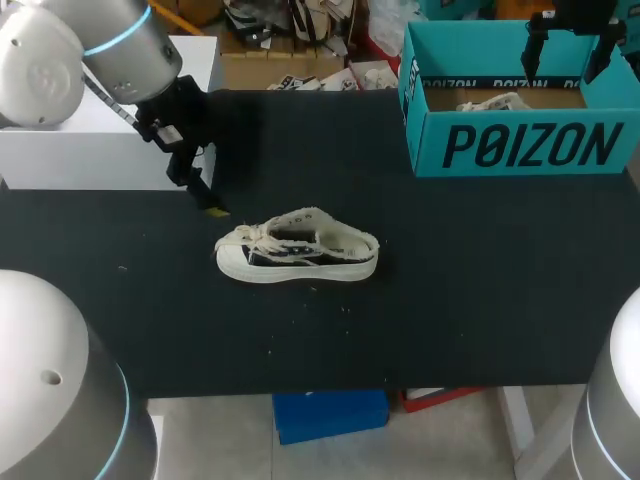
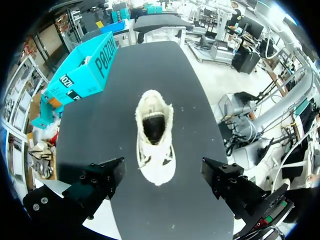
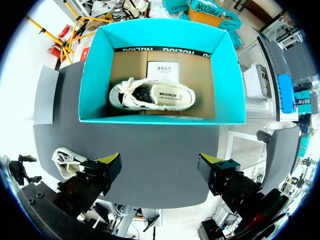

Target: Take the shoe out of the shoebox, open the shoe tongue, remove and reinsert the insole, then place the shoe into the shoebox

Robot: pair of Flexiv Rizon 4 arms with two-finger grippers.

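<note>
A cream canvas shoe (image 1: pixel 297 250) stands on its sole mid-table, toe to the left. My left gripper (image 1: pixel 207 198) hangs open just behind and left of that toe. Through the left wrist view the shoe (image 2: pixel 155 135) lies ahead of the open left gripper (image 2: pixel 162 169), untouched, its mouth facing up. The teal shoebox (image 1: pixel 520 145) stands at the back right with a second shoe (image 1: pixel 495 102) inside. My right gripper (image 1: pixel 570 50) hovers open above the box. In the right wrist view that gripper (image 3: pixel 159 161) is well above the box (image 3: pixel 95 75) and its shoe (image 3: pixel 150 95).
The black table (image 1: pixel 450 300) runs wide around the shoe. A white block (image 1: pixel 90 140) sits at the table's back left, beside my left arm. A card or booklet (image 3: pixel 162 67) lies on the box floor behind the boxed shoe.
</note>
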